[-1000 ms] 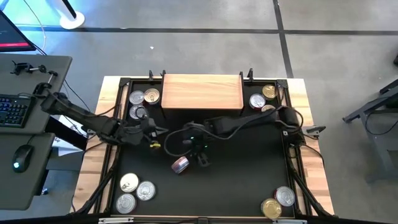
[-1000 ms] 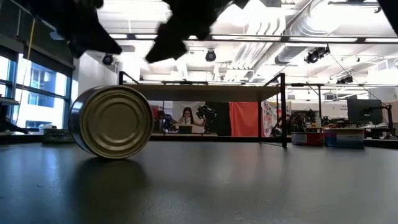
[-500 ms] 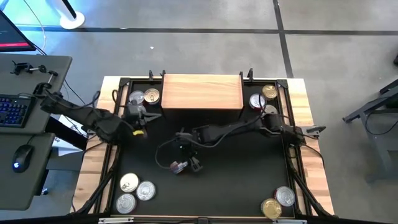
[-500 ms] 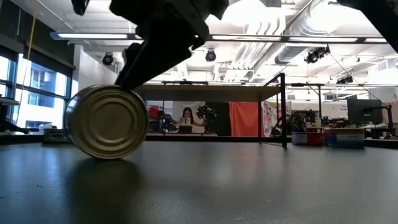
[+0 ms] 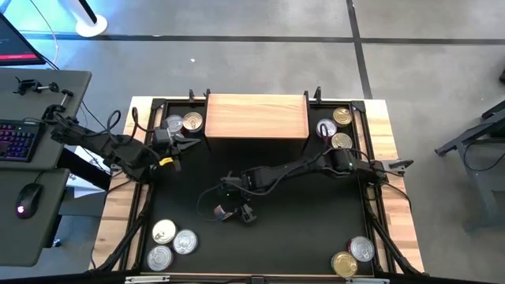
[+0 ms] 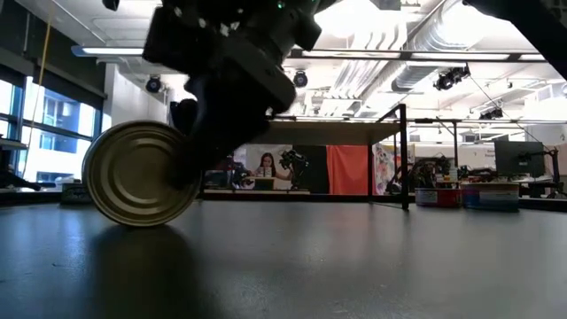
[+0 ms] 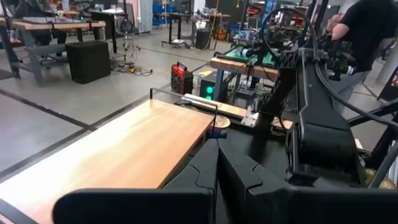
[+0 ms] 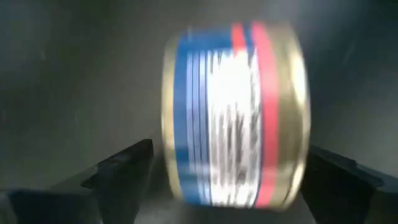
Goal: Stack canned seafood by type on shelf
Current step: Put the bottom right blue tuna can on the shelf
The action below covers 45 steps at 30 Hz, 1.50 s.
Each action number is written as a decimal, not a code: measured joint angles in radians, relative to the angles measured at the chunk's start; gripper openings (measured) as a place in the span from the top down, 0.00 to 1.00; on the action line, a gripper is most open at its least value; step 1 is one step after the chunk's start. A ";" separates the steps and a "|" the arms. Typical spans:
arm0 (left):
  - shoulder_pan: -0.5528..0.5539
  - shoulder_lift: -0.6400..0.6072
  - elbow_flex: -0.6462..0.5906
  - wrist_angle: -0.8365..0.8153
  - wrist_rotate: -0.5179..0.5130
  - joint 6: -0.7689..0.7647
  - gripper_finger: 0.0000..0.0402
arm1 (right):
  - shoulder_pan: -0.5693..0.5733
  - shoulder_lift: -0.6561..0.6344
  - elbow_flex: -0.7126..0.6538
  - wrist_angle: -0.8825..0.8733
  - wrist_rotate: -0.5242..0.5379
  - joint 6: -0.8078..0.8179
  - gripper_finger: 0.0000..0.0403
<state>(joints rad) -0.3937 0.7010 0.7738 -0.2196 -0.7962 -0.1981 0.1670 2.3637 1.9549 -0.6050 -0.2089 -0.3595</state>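
Can (image 8: 233,115) on edge on mat (image 5: 308,213) — between spread right gripper (image 8: 230,171) jaws, untouched

Light wooden table (image 5: 394,197) covered by large black mat (image 5: 308,229). On mat: raised natural-wood shelf (image 5: 256,117) at back, flat round tins clustered at all four corners (image 5: 175,238), one blue-and-red-labelled tin on edge (image 5: 227,211) mid-mat.

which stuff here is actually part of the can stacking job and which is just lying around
Part of the job: shelf; can on its edge, between the open fingers of the right gripper; other cans grouped near the corners of the mat; left gripper, shut, by the shelf.

Lying about: keyboard and mouse on the side desk.
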 joint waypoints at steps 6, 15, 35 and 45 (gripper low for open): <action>0.000 -0.002 0.000 0.009 0.000 0.026 1.00 | 0.000 -0.001 0.000 0.084 0.000 0.000 0.15; 0.000 -0.002 -0.001 0.043 0.000 0.020 1.00 | 0.003 -0.004 0.000 0.050 0.103 -0.007 0.57; 0.035 -0.058 -0.001 0.121 -0.034 0.254 1.00 | -0.115 -0.376 0.002 -0.277 0.501 -0.022 0.58; 0.107 -0.021 -0.001 0.121 -0.016 0.200 1.00 | -0.300 -0.490 -0.031 -0.616 0.716 0.030 0.58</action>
<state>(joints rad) -0.2863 0.6800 0.7727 -0.0988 -0.8118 0.0022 -0.1330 1.8734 1.9242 -1.2205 0.5071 -0.3293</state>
